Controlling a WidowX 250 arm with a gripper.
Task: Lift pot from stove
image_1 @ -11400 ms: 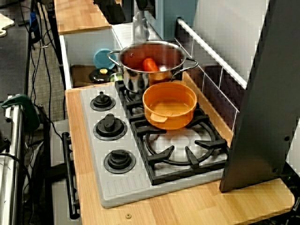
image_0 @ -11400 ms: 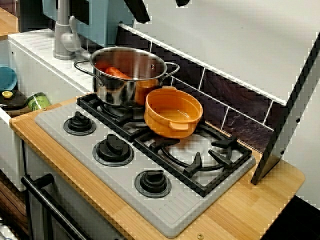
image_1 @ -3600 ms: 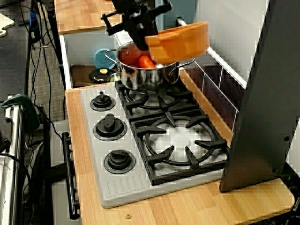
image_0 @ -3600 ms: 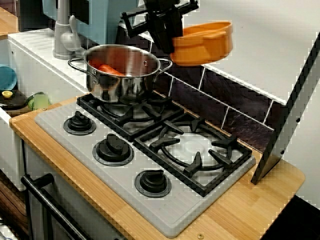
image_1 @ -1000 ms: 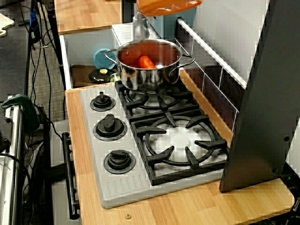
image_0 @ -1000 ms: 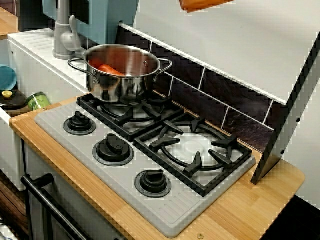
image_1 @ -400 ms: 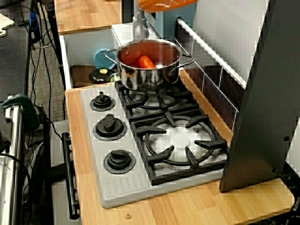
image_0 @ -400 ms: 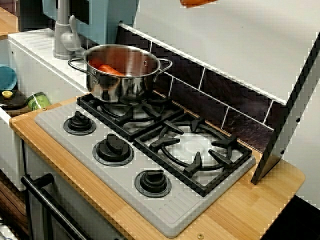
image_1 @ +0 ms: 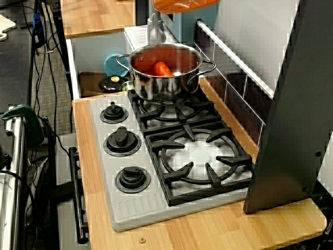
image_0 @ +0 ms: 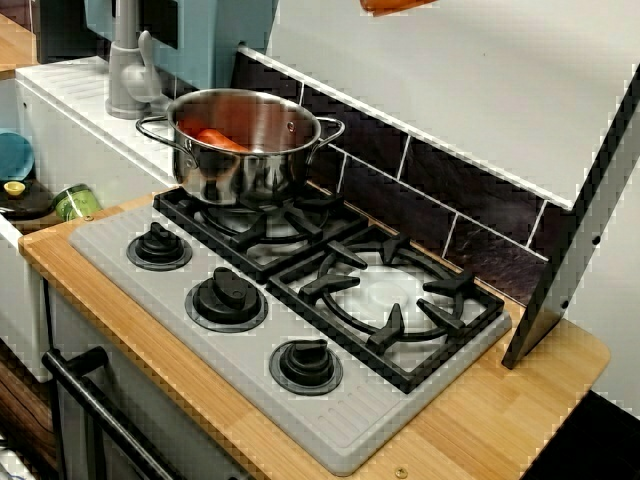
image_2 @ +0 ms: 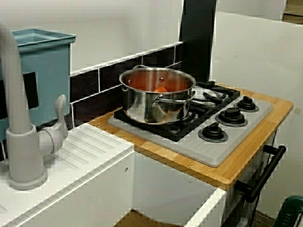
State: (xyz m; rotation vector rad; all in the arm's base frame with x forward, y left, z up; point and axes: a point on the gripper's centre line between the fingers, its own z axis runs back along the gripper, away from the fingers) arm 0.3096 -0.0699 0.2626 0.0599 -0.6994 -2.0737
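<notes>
Only the bottom of the orange pot [image_0: 396,5] shows, cut by the top edge of the front-corner view, high above the stove [image_0: 330,425]. In the high view over the knobs the pot [image_1: 183,5] hangs above the back burner of the stove [image_1: 130,211]. The sink-side view shows the stove [image_2: 227,146] but not the pot. Both black burner grates [image_0: 385,305] carry nothing orange. What holds the pot is out of frame; the gripper is in no view.
A steel pot [image_0: 245,150] [image_1: 166,78] [image_2: 156,101] with an orange piece inside stands on the back burner. A grey faucet [image_0: 125,60] [image_2: 19,118] and a sink [image_0: 20,190] lie left. A dark slanted panel [image_1: 291,104] stands at the right.
Over the last second the orange pot rose a little further out of the top edge, then held still. Nothing on the stove moved.
</notes>
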